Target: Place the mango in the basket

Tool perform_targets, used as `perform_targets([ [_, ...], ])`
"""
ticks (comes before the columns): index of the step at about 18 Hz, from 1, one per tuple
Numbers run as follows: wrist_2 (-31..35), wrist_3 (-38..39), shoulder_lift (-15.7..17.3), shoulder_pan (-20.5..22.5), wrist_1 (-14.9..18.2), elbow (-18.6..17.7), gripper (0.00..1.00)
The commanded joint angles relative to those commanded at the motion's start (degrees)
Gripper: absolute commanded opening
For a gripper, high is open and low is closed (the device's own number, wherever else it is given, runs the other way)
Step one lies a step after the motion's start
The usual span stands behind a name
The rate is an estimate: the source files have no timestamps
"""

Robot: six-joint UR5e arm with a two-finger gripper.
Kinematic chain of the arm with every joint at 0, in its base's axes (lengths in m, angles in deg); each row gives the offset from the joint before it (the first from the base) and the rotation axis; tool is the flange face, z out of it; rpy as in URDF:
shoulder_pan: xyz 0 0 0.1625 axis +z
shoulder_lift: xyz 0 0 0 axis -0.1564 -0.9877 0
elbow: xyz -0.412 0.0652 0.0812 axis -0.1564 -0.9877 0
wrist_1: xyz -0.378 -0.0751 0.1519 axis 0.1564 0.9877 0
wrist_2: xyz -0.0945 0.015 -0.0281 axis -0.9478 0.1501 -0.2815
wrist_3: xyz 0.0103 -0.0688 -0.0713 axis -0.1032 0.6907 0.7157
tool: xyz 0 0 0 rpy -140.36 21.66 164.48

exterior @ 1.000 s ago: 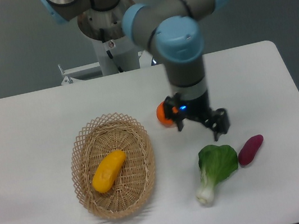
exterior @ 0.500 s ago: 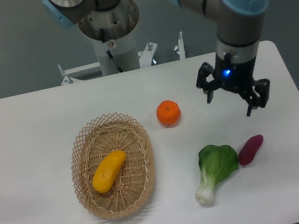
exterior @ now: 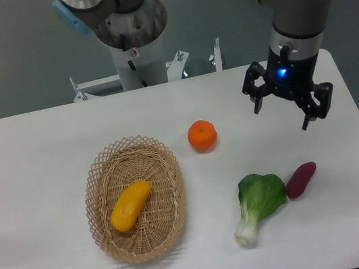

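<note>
Mango [exterior: 131, 205] lying inside basket [exterior: 163, 152], apparently flat on the weave. Gripper [exterior: 289, 103] spread and empty, high over the table's right side, well apart from basket. Best to hold clear, disturbing neither orange [exterior: 202, 135] nor greens [exterior: 259, 199].

- Bright, even light from overhead; the white surface [exterior: 46, 155] looks slightly washed out.
- Shadows are soft and faint, hugging the basket [exterior: 135, 198].
- Focus is mildly soft throughout.

Mango [exterior: 131, 205] inside wicker basket [exterior: 99, 185]; empty, spread claw [exterior: 289, 107] well apart, above the table's right side
</note>
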Motion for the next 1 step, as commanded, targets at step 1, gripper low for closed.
perform_targets([
  [1, 0.0, 0.0, -0.1, 0.0, 0.0, -0.1, 1.0],
])
